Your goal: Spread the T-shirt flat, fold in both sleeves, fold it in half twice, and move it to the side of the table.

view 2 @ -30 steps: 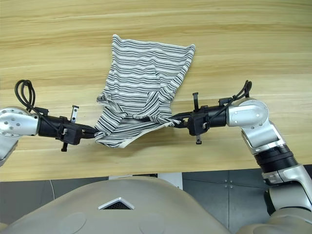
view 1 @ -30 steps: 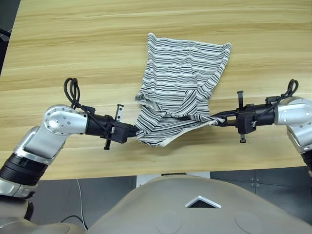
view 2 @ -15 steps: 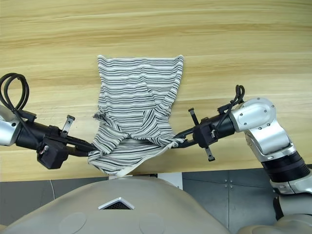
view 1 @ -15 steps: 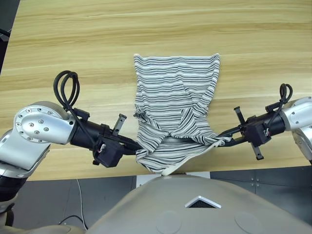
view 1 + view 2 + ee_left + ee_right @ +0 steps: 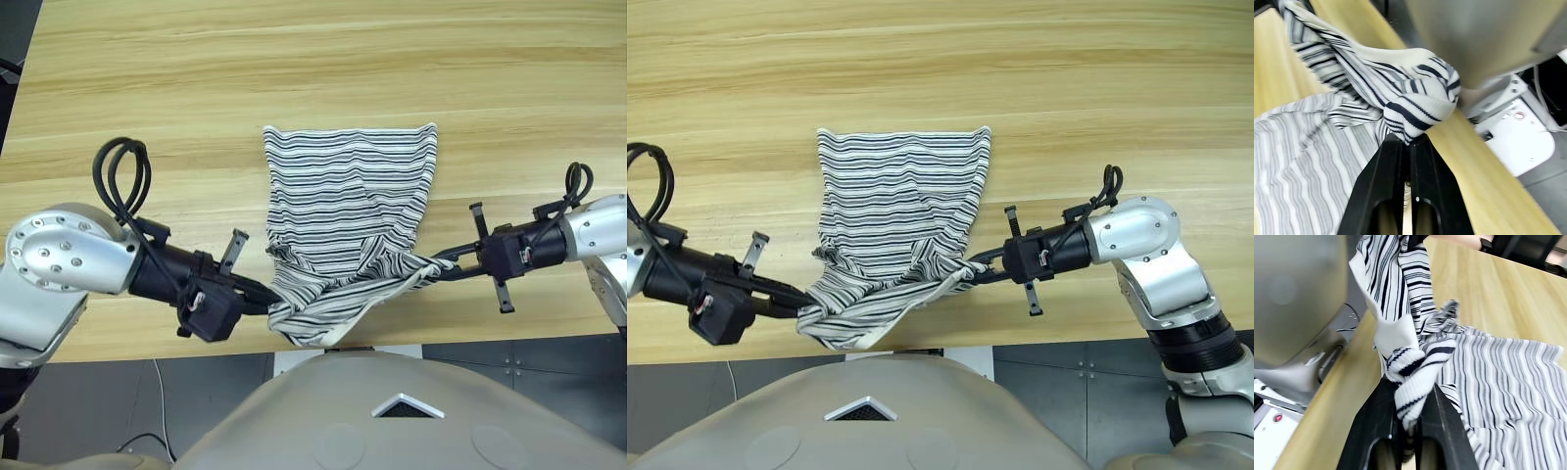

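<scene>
Left jaws: clenched on a bunched T-shirt [image 5: 348,196] corner.
T-shirt: far part laid on the bench [image 5: 147,78], near edge held up, crumpled.
Right jaws: clenched on the other corner.
Progress: spreading judged unfinished; sleeve folds, halvings, move left.

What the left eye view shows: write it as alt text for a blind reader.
A striped T-shirt lies partly spread on a wooden table, its near end bunched at the edge. The left gripper and right gripper each pinch one side of that end.

Bright, even light; soft, faint shadows
</scene>
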